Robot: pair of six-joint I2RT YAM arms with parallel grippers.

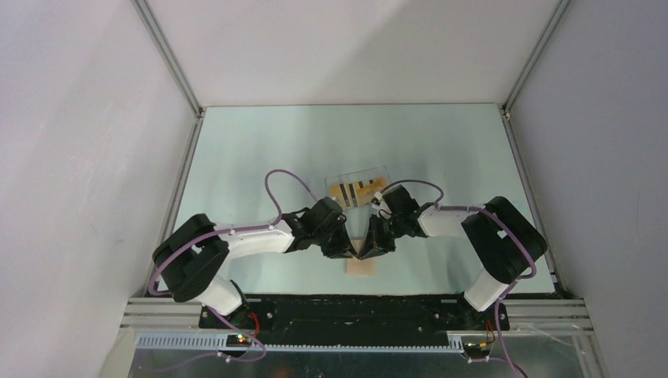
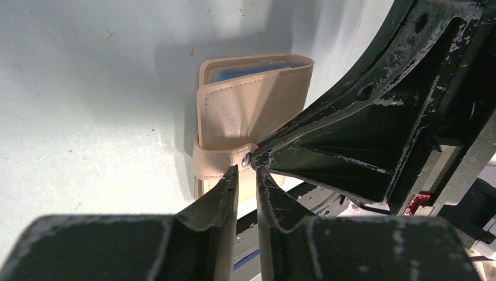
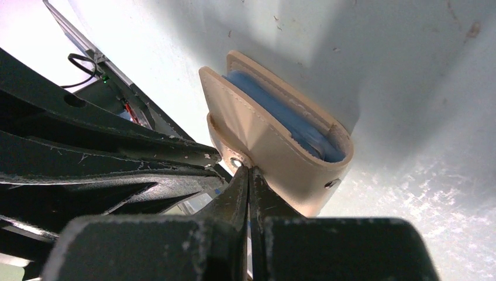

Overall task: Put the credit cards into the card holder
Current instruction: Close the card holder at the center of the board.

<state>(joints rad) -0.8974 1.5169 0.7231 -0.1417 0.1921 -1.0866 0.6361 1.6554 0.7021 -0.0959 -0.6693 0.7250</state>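
Bearing card holder (image 1: pixel 361 268): white-walled pale table (image 1: pixel 236 157).

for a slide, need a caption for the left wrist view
Left gripper and right gripper meet at the snap strap of the card holder.

card holder (image 2: pixel 251 105): nothing's reading as a brand or stamp on the tan flap
credit cards (image 1: pixel 356 191): dark stripes are showing, no letters or digits coming through (way too tiny from up top)
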